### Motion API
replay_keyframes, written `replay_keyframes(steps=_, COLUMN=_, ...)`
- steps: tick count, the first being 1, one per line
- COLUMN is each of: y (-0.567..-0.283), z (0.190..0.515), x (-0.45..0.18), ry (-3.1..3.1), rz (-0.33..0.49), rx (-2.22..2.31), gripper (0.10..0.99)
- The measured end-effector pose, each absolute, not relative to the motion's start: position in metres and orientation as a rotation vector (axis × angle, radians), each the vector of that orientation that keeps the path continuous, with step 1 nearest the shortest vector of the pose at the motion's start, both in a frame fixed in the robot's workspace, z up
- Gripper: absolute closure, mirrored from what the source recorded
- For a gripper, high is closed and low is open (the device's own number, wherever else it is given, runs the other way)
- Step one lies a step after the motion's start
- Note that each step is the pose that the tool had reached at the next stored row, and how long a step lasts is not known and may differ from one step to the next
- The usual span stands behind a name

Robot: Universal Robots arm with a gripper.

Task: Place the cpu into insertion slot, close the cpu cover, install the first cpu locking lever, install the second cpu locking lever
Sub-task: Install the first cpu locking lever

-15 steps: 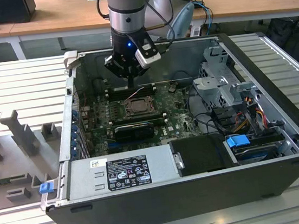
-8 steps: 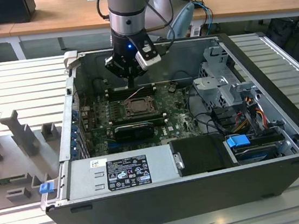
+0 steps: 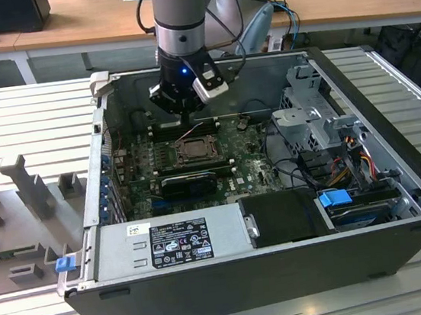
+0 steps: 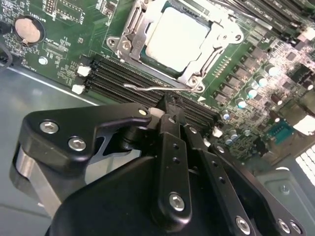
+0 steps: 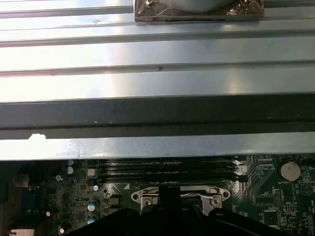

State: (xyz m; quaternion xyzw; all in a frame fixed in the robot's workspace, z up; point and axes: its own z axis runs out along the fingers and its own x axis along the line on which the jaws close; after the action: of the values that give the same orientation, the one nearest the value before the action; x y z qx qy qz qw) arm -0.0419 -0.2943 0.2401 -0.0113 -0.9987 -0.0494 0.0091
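— Silvery-grey metal is showing just beyond the jaws: the cpu (image 4: 177, 39) is sitting flat in the insertion slot (image 3: 194, 149), straight ahead of the tips.
— And the cpu cover (image 4: 134, 30)?
— It is lying down over the chip, its window framing the metal top.
— How is the gripper (image 4: 170, 104) standing?
— Its jaws are pressing together at the tips, with no gap showing and nothing between them. It is hanging over the green motherboard (image 4: 59, 64) inside the computer case (image 3: 285, 267).
— Anything closer?
— A thin wire locking lever (image 4: 147, 89) is running across right in front of the tips, between them and the socket. Whether they are touching it, I cannot tell. The black memory slots (image 4: 110, 78) are lying just beside the jaws.
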Motion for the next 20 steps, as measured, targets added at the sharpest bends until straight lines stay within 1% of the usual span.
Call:
replay_keyframes(steps=5, y=-0.291, z=0.235, x=-0.031, ry=-3.119, rz=-0.154, rx=-0.026, gripper=0.980)
replay_keyframes(steps=14, y=-0.289, z=0.231, x=-0.030, ry=-3.117, rz=-0.161, rx=0.034, gripper=0.980)
replay_keyframes(steps=20, y=-0.288, z=0.221, x=-0.024, ry=-3.117, rz=-0.161, rx=0.036, gripper=0.980)
